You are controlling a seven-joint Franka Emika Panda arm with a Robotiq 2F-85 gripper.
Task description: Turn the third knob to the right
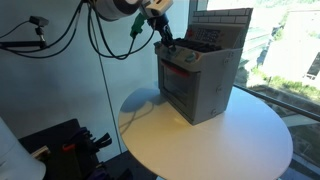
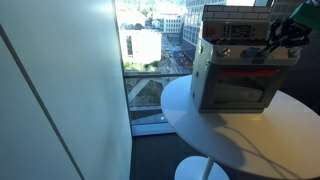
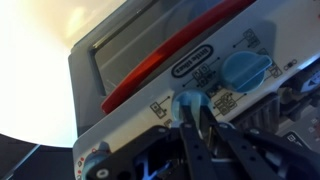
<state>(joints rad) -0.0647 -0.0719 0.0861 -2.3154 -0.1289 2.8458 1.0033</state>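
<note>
A grey toy oven (image 1: 200, 85) stands on a round white table (image 1: 230, 140), and both exterior views show it (image 2: 240, 90). Its front panel carries blue knobs. In the wrist view one blue knob (image 3: 245, 70) sits free at the right. Another blue knob (image 3: 188, 103) is between my fingertips. My gripper (image 3: 192, 112) is closed on this knob, its black fingers meeting at it. In the exterior views my gripper (image 1: 165, 42) (image 2: 272, 42) is at the oven's upper front edge.
A red handle (image 3: 170, 60) runs across the oven door below the panel. The oven's raised back panel (image 1: 222, 25) stands behind my gripper. Windows (image 2: 150, 45) lie beyond the table. Cables and black gear (image 1: 70, 140) are off the table's side.
</note>
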